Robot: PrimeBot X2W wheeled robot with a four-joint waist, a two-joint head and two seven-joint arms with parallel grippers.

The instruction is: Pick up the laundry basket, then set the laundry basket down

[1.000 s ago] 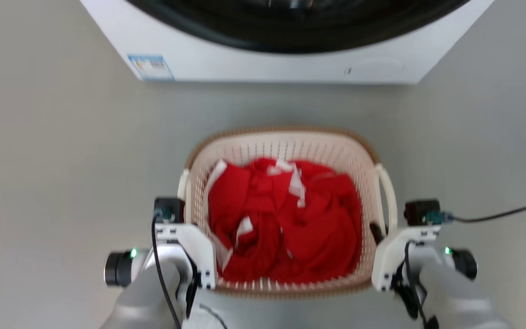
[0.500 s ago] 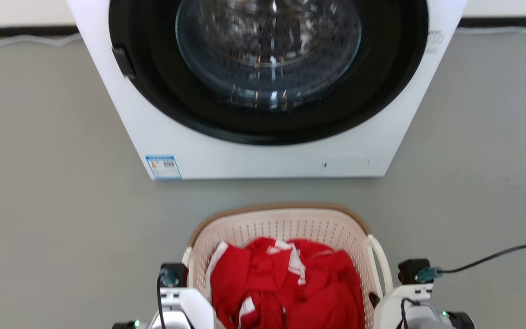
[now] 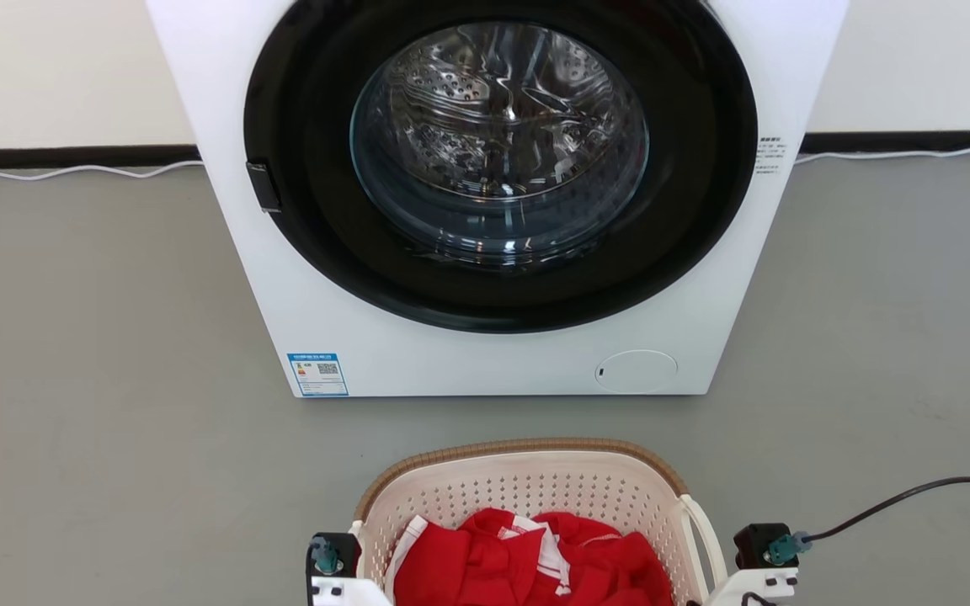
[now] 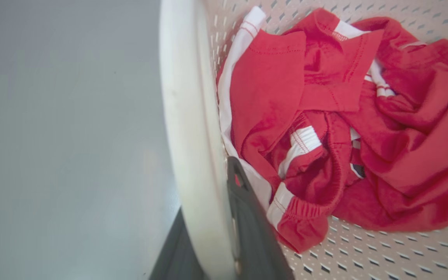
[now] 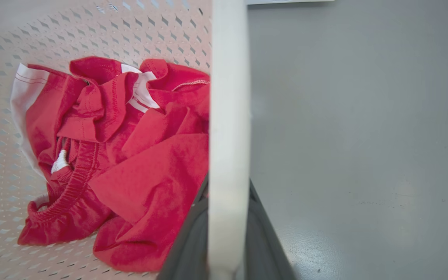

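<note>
The laundry basket point(image 3: 527, 448), cream and perforated with a brown rim, sits at the bottom of the head view in front of the washer, with red and white clothes point(image 3: 527, 564) inside. In the left wrist view my left gripper point(image 4: 212, 202) is shut on the basket's white loop handle point(image 4: 185, 97), one dark finger on each side. In the right wrist view my right gripper point(image 5: 228, 190) is shut on the other white handle point(image 5: 228, 77) in the same way. Both wrist views show the red clothes point(image 4: 325, 116) point(image 5: 130, 147). The basket is lifted off the floor.
A white front-loading washer point(image 3: 493, 370) with a round glass door point(image 3: 498, 143) stands just beyond the basket. A black cable point(image 3: 898, 501) runs from my right wrist over the grey floor. A white cable point(image 3: 72, 171) lies along the far wall.
The head camera has tilted up, so the washer fills more of the view and the basket sits lower in it. Both grippers still hold the handles.
</note>
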